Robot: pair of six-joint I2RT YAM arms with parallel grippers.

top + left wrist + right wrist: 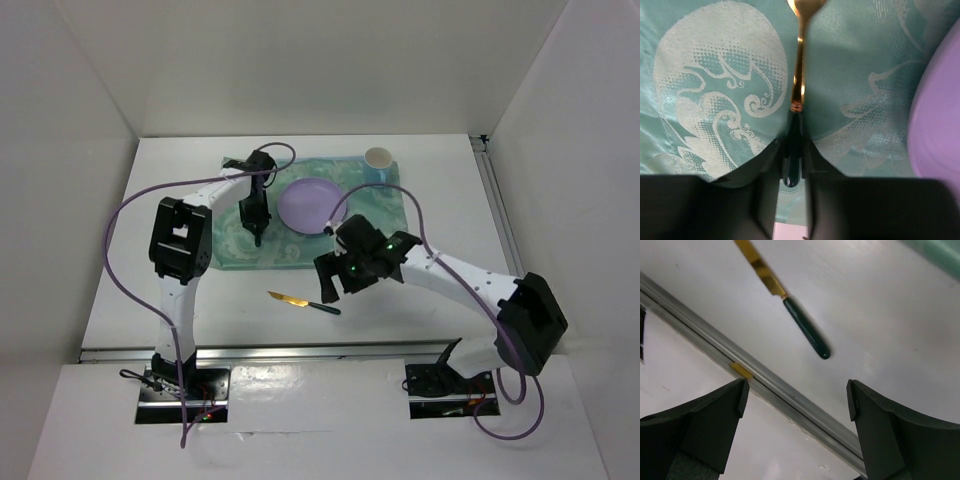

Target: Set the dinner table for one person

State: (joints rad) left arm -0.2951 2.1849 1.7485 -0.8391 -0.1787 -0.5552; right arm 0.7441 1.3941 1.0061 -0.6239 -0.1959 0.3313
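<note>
The dinner table (455, 190) is white with a silver rail (300, 350) along the near edge. A teal placemat (390, 215) carries a purple plate (305, 200) and a pale cup (378, 160). My left gripper (258, 238) is low over the placemat, left of the plate. It is shut on the dark green handle of a gold utensil (799, 75), whose head is cut off at the top of the left wrist view. A gold knife with a green handle (303, 301) lies on the bare table. My right gripper (335, 290) hovers open and empty just right of the knife (805, 327).
White walls enclose the table on three sides. The plate edge (937, 125) lies close to the right of my left gripper (792, 150). The rail (790, 400) runs clear of my right gripper (797, 395). Purple cables arc over both arms.
</note>
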